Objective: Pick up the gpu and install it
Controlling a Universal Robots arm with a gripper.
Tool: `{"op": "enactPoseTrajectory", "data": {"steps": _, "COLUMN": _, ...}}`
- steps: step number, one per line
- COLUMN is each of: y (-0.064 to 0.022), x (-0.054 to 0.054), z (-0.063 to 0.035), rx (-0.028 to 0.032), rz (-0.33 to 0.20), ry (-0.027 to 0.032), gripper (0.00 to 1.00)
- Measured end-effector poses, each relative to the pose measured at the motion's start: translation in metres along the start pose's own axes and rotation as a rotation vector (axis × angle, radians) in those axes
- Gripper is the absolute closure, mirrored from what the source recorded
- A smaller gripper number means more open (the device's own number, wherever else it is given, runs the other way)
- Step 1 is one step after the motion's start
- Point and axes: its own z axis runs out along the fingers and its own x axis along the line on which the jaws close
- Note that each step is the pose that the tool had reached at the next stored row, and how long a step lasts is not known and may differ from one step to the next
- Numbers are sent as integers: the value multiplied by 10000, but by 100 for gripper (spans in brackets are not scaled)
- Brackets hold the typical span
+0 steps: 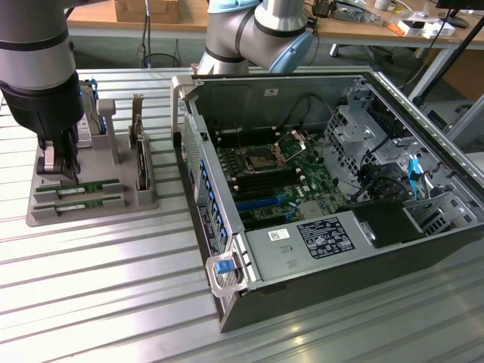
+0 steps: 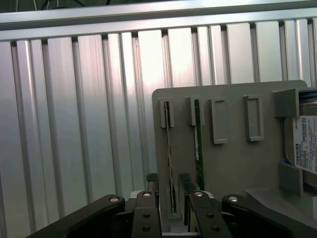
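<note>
Your gripper (image 1: 60, 168) hangs over the grey tray (image 1: 45, 218) at the middle left of the exterior view, well apart from the open computer case (image 1: 302, 291) on the right. In the wrist view the fingers (image 2: 151, 179) stand apart, one on each side of the gpu (image 2: 170, 144), and nothing is clamped. I can't tell whether either pad touches it.

The gpu is the thin stick standing on edge in its tray slot. A second green stick (image 2: 198, 148) sits just beside it, and a hard drive (image 2: 302, 144) stands further along the tray.

On handling, my read is that it's light and stiff, but thin and fragile. A board like this won't forgive a twist or a hard squeeze. Take it by the two broad faces near this end, pads square and the stick centred between them. It looks smooth, so a skewed grip could let it pivot or slip. Mind the neighbour too, because one finger sits in the narrow gap between the two sticks. Nothing is installed yet.
</note>
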Motion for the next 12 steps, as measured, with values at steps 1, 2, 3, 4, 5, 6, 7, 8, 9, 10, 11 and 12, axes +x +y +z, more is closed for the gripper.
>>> {"op": "enactPoseTrajectory", "data": {"steps": 1, "y": 0, "x": 0, "z": 5, "rx": 0, "rz": 0, "ry": 0, "gripper": 70}}
{"op": "enactPoseTrajectory", "data": {"steps": 2, "y": 0, "x": 0, "z": 8, "rx": 0, "rz": 0, "ry": 0, "gripper": 70}}
{"op": "enactPoseTrajectory", "data": {"steps": 3, "y": -1, "x": 0, "z": 12, "rx": 0, "rz": 0, "ry": 0, "gripper": 70}}
{"op": "enactPoseTrajectory", "data": {"steps": 4, "y": -1, "x": 0, "z": 15, "rx": 0, "rz": 0, "ry": -1, "gripper": 70}}
{"op": "enactPoseTrajectory", "data": {"steps": 5, "y": -1, "x": 0, "z": 18, "rx": 0, "rz": 0, "ry": 0, "gripper": 70}}
{"op": "enactPoseTrajectory", "data": {"steps": 6, "y": -1, "x": 0, "z": 22, "rx": 0, "rz": 0, "ry": 0, "gripper": 70}}
{"op": "enactPoseTrajectory", "data": {"steps": 7, "y": -1, "x": 0, "z": 28, "rx": 0, "rz": 0, "ry": 0, "gripper": 70}}
{"op": "enactPoseTrajectory", "data": {"steps": 8, "y": -1, "x": 0, "z": 30, "rx": 0, "rz": 0, "ry": 0, "gripper": 70}}
{"op": "enactPoseTrajectory", "data": {"steps": 9, "y": -1, "x": 0, "z": 32, "rx": 0, "rz": 0, "ry": 0, "gripper": 70}}
{"op": "enactPoseTrajectory", "data": {"steps": 10, "y": -2, "x": 0, "z": 34, "rx": 0, "rz": -1, "ry": 0, "gripper": 70}}
{"op": "enactPoseTrajectory", "data": {"steps": 11, "y": -1, "x": 0, "z": 35, "rx": 0, "rz": 0, "ry": 0, "gripper": 70}}
{"op": "enactPoseTrajectory", "data": {"steps": 12, "y": -2, "x": 0, "z": 37, "rx": 0, "rz": 0, "ry": 0, "gripper": 70}}
